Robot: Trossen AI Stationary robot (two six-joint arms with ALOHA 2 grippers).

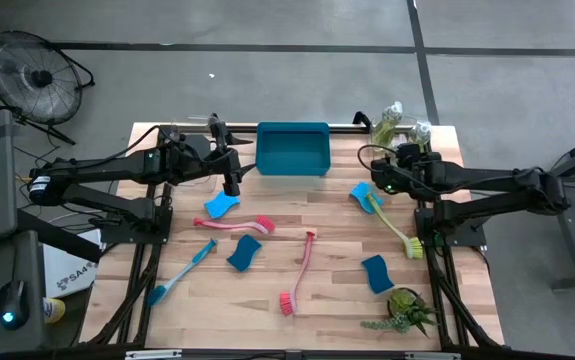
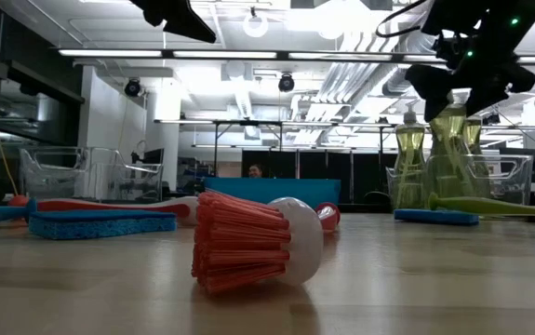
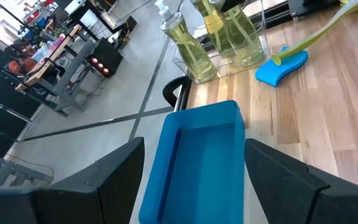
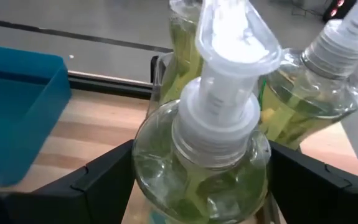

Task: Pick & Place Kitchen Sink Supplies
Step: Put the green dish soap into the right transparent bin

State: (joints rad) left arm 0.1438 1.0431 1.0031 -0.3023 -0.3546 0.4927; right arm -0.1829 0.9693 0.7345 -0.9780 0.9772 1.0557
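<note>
Straddling the clear pump bottle of yellow-green liquid [image 4: 200, 162] at the worktop's far right corner, your right end effector [image 4: 200, 186] stands wide, not gripping. Bottle's heavy, slick, rigid: clamp the body, not the pump. Left end effector [image 3: 191, 180] wide, empty, beside the blue rectangular tray [image 3: 197, 162].

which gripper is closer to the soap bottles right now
Right. The right gripper straddles a clear soap bottle, one finger on either side, at the table's back right corner. The left gripper hovers beside the blue tray, well away from the bottles.
</note>
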